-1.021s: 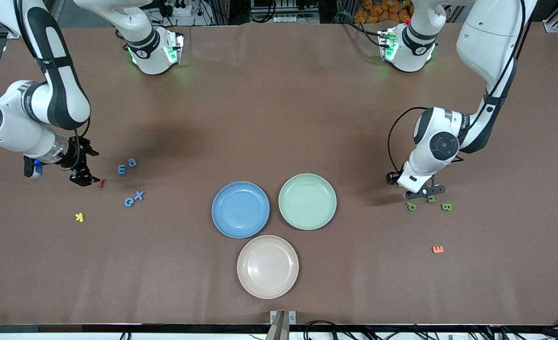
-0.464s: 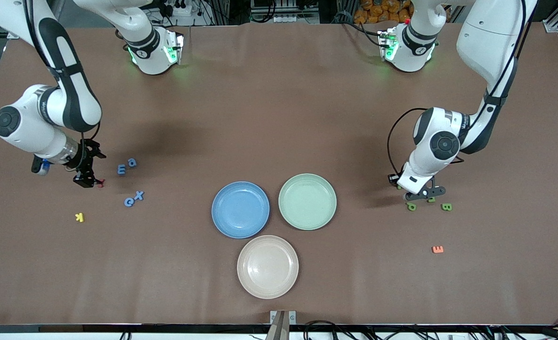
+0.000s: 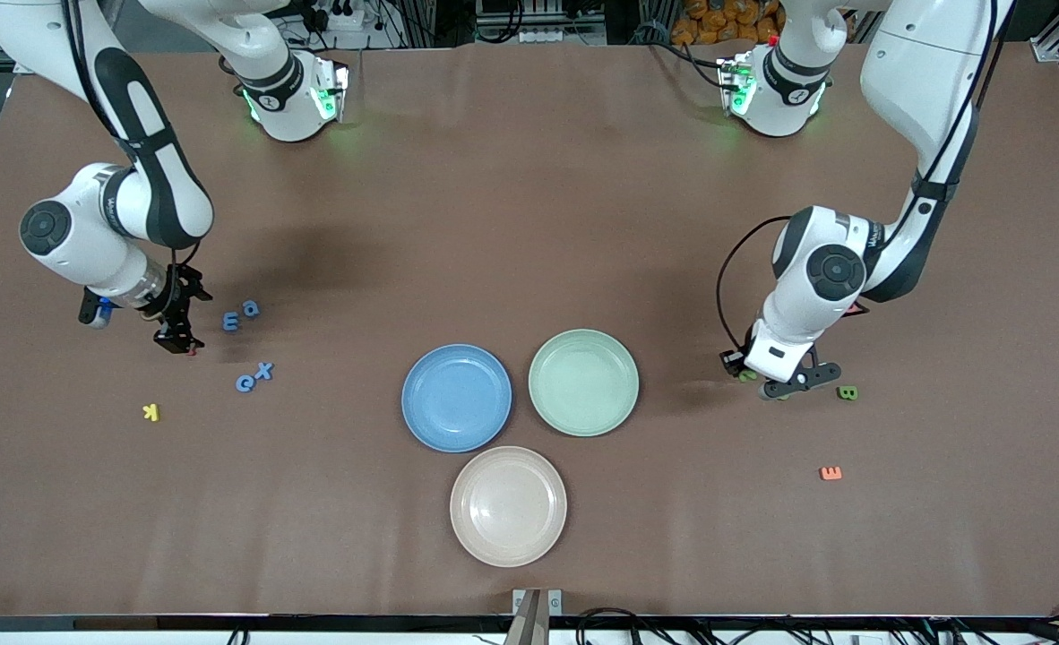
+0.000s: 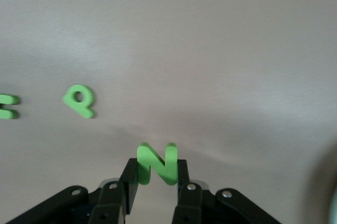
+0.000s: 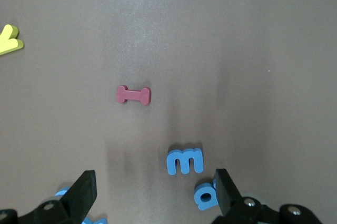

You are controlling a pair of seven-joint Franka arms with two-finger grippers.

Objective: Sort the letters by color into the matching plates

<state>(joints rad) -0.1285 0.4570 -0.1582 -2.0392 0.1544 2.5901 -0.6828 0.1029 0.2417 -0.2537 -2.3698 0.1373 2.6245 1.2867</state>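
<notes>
A green letter N (image 4: pixel 157 162) is sitting clamped between the left gripper (image 4: pixel 156 182)'s fingers, over the table (image 3: pixel 529 224) at about three o'clock from the mint green plate (image 3: pixel 583 382). Green letter B (image 3: pixel 847 392) is lying near it. The right gripper (image 5: pixel 152 195) is hanging with its jaws spread wide over a red letter (image 5: pixel 134 95), blue letters (image 5: pixel 185 161) lying beside it, at nine o'clock from the blue plate (image 3: pixel 456 397).
</notes>
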